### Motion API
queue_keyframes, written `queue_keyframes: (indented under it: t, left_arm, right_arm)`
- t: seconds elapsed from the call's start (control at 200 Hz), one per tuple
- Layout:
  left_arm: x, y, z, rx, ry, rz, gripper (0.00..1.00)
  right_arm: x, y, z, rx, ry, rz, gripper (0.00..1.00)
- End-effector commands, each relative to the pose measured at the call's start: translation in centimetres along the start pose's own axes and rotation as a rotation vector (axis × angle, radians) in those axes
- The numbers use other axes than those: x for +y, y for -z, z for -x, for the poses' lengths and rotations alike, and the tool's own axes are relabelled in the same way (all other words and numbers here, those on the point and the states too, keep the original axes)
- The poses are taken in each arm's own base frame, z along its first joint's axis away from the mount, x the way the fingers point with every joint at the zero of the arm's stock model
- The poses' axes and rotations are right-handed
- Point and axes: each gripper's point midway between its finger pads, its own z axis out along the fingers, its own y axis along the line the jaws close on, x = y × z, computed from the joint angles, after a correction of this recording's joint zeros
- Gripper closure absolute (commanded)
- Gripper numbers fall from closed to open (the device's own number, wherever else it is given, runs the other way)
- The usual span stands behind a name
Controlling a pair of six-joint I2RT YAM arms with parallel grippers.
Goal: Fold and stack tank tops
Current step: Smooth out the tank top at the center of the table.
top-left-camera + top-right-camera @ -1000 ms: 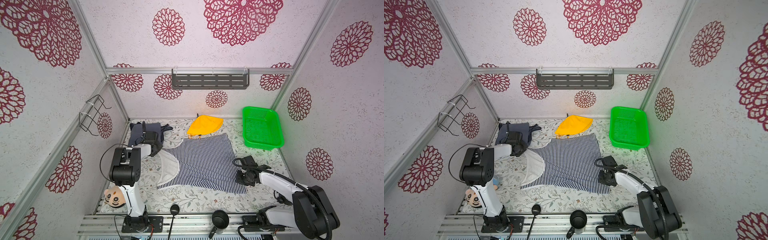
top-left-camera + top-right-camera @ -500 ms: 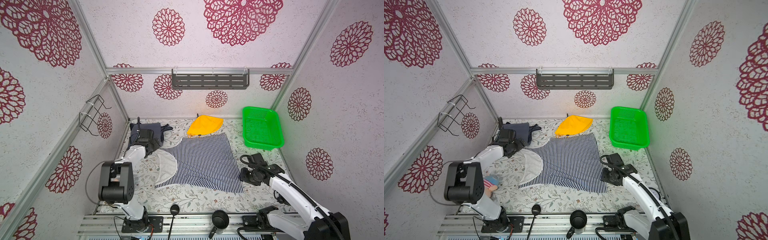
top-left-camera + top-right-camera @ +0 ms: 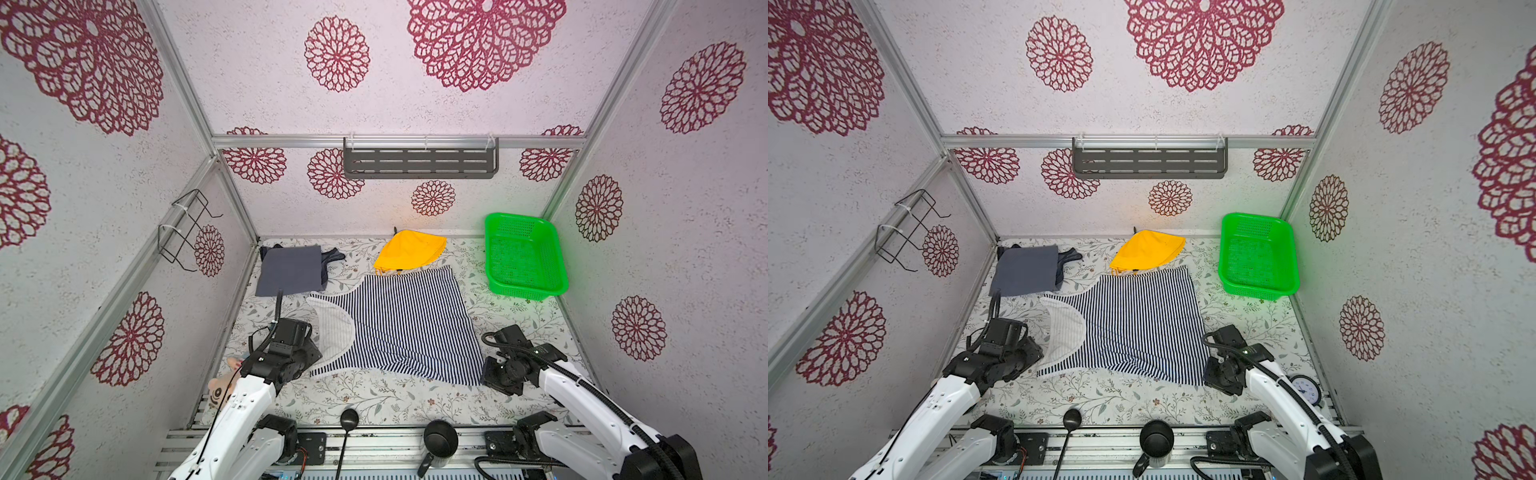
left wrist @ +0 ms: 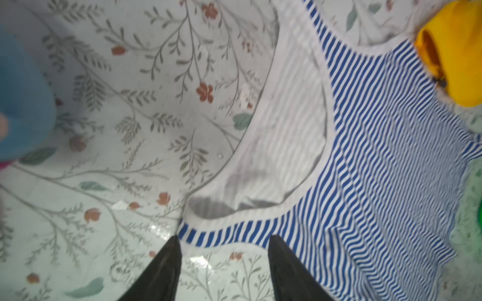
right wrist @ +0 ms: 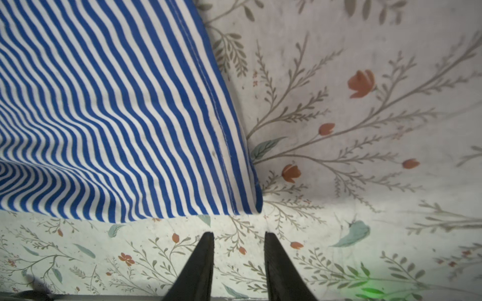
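Left wrist view has the left gripper [image 4: 224,238] with its fingers well apart, low over the floral tablecloth [image 4: 130,109]. The end of a shoulder strap of the striped tank top [image 4: 378,156] lies in the gap at the fingertips, and neither finger is pressed onto it. In the right wrist view the right gripper [image 5: 238,233] shows a narrower gap with nothing in it. It is poised over bare cloth just short of the top's hem corner. In both top views the striped tank top [image 3: 399,328] lies spread flat mid-table. Its pale neckline is toward the left arm and its hem toward the right arm, with some wrinkling along the near edge. Its far edge touches the yellow hat [image 3: 409,249]. The grey tank top [image 3: 291,270] sits folded in the far left corner, with dark straps poking out on the hat side. A green basket [image 3: 528,291] stands at the far right.
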Motion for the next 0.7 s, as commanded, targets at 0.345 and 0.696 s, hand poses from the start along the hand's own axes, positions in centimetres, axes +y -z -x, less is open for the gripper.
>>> queue_keyframes:
  t: [0.345, 0.696]
  left_arm:
    - [0.4, -4.0, -3.3, 0.055, 0.046, 0.048, 0.36]
    - [-1.0, -4.6, -0.7, 0.005, 0.007, 0.072, 1.0]
  right_arm:
    - [-0.1, -0.8, 0.0, -0.031, -0.069, 0.024, 0.54]
    - [0.3, -2.1, 0.8, -0.03, -0.05, 0.016, 0.77]
